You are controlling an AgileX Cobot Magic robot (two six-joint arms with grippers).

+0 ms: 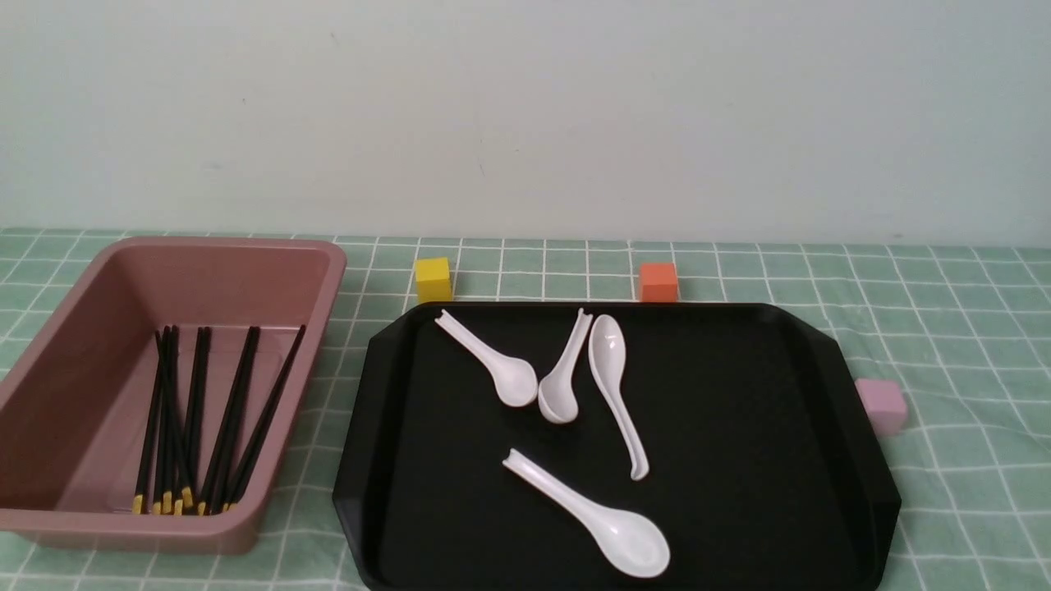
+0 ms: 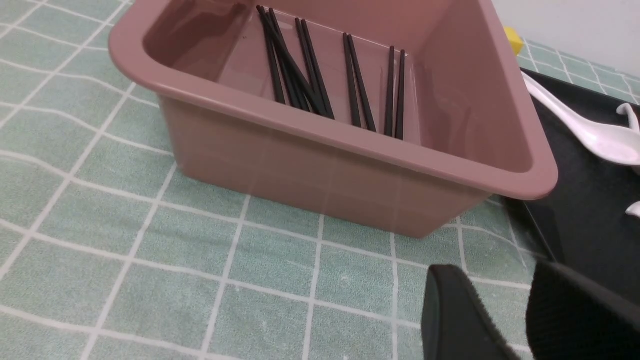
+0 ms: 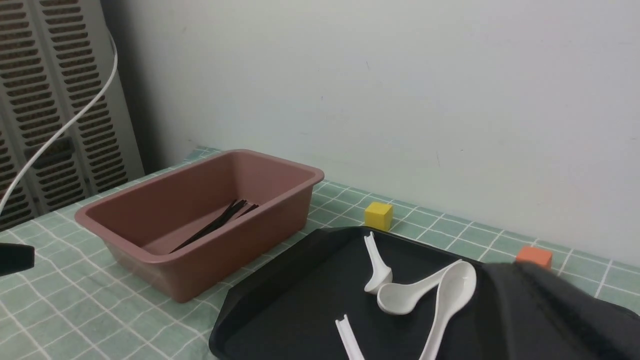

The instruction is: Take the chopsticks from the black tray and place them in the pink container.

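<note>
Several black chopsticks (image 1: 197, 419) with yellow bands lie side by side on the floor of the pink container (image 1: 328, 271) at the left. No chopstick shows on the black tray (image 1: 739, 427), which holds only white spoons. The front view shows neither gripper. In the left wrist view my left gripper (image 2: 515, 320) hovers over the cloth just in front of the pink container (image 2: 350, 145), open with nothing between its fingers; the chopsticks (image 2: 320, 75) lie beyond it. In the right wrist view my right gripper (image 3: 550, 310) is a dark mass over the black tray (image 3: 300, 300); its jaws are not discernible.
Several white soup spoons (image 1: 608, 525) lie on the tray. A yellow cube (image 1: 433, 279) and an orange cube (image 1: 658, 281) stand behind it, and a pale pink cube (image 1: 883, 405) sits at its right edge. A green checked cloth (image 1: 969, 328) covers the table.
</note>
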